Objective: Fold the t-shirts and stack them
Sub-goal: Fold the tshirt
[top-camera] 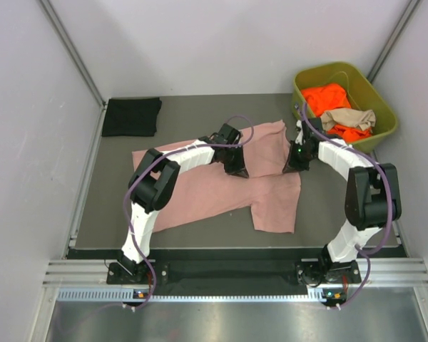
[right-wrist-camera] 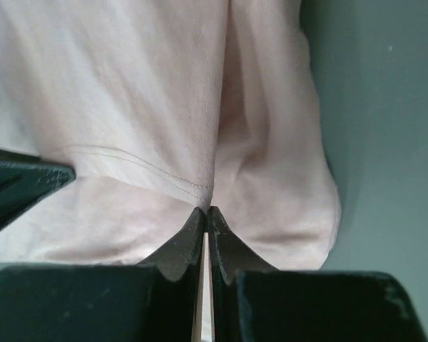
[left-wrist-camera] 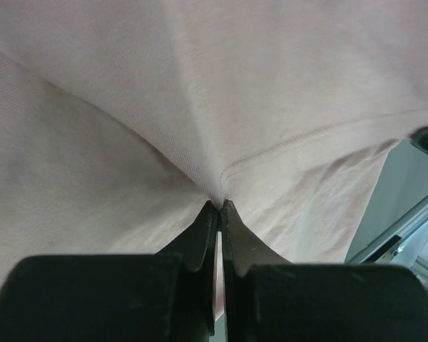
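1. On the grey table (top-camera: 107,214), near its middle, the pink t-shirt (top-camera: 200,192) lies spread out but wrinkled. Both arms reach over it, so the cloth around its 1 o'clock part is hidden in the top view.
2. Pink cloth fills much of both wrist views, and only part of the outline of the shirt shows there. Which part of the shirt each view shows is hard to tell.
3. At 9 o'clock in the right wrist view a dark wedge (right-wrist-camera: 18,189) enters the picture. What it is cannot be told for sure.
4. The left gripper (left-wrist-camera: 219,205) has its fingers pressed together with only a thin slit between them. At the tips they pinch a small ridge of the pink cloth, right at a stitched hem.
5. The right gripper (right-wrist-camera: 204,210) is closed in the same way on a pleat of the same shirt, just under a double-stitched hem.
6. The black t-shirt (top-camera: 132,116) lies flat at 10 o'clock on the table, well apart from the pink one.
7. At 2 o'clock stands the olive bin (top-camera: 385,132). It holds the orange t-shirt (top-camera: 327,96), and the tan t-shirt (top-camera: 351,117) covers part of it.
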`<state>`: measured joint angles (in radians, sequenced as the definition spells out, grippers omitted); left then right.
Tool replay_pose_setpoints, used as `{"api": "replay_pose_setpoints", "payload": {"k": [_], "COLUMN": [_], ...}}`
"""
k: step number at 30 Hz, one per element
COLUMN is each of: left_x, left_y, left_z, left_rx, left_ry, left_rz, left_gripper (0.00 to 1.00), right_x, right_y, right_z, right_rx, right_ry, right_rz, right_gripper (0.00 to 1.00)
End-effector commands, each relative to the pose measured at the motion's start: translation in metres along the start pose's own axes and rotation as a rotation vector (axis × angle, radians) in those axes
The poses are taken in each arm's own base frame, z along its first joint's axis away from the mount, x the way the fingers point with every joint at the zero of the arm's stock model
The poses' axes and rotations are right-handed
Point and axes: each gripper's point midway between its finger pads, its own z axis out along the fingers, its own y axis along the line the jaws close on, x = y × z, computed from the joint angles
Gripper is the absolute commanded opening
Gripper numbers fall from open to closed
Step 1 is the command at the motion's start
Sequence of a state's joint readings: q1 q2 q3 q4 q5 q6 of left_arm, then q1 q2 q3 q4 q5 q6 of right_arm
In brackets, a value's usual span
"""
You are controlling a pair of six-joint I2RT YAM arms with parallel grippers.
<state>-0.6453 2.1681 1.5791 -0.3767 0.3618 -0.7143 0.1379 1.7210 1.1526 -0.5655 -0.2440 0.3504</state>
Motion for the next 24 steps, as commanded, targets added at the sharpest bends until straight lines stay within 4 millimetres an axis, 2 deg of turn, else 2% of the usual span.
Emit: {"api": "replay_pose_setpoints", "payload": {"k": [1, 6, 12, 21, 23, 24], "left_x": [-0.01, -0.008, -0.003, 0.004, 0.006, 0.008], "left_y": [-0.02, -0.02, -0.016, -0.007, -0.004, -0.003], "left_z": [-0.031, -0.038, -0.042, -0.033, -0.029, -0.029], "left_rx": [0.011, 0.0, -0.013, -0.032, -0.033, -0.041], "left_ry": [-0.046, -0.048, -0.041, -0.001, 0.013, 0.025], "left_rz": [0.072, 0.085, 0.094, 0.074, 0.076, 0.074], "left_gripper": [0.0, 0.0, 0.0, 0.0, 0.05, 0.15], "right_x": [0.004, 0.018, 0.034, 0.027, 0.022, 0.02], "right_y": [0.013, 0.011, 0.008, 0.003, 0.004, 0.003], "right_z": [-0.022, -0.026, -0.021, -0.011, -0.01, -0.01], "right_rx": [-0.038, -0.036, -0.041, -0.014, -0.009, -0.002], "right_ry": [-0.026, -0.013, 0.008, 0.007, 0.005, 0.006], "right_rz": [-0.004, 0.004, 0.014, 0.0, -0.013, -0.015], "right_gripper": [0.0, 0.0, 0.0, 0.02, 0.07, 0.15]}}
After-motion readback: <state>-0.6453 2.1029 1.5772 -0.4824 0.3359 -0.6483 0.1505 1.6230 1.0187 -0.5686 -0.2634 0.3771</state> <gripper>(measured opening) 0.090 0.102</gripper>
